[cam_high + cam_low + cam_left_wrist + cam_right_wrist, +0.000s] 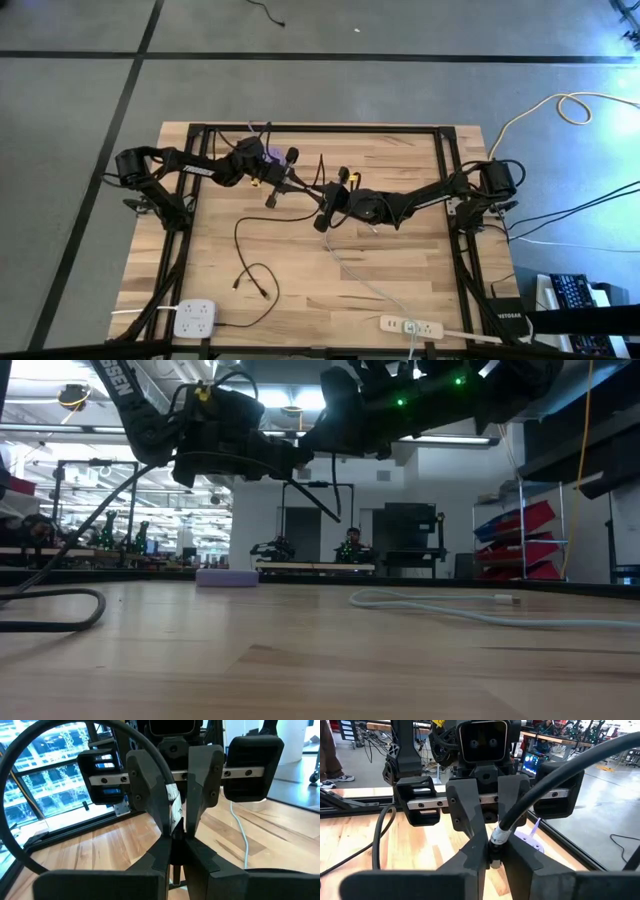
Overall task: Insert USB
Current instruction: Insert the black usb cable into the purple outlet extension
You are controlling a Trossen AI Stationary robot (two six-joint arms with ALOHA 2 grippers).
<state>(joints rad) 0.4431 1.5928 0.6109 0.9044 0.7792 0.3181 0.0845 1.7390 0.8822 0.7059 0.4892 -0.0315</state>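
Above the desk's [400, 262] middle, left gripper [177, 827] and right gripper [492, 851] meet tip to tip, each pinching a black cable [547, 787] end; whether the plug is seated cannot be told.

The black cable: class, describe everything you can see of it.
The black cable is thin, dark and flexible, apparently rubber-sheathed. It rises off the wooden table, arcing to where the left gripper and right gripper meet above the middle. Both are shut on its ends; a metal collar shows at the right. Its slack loops across the boards toward the white power strip.
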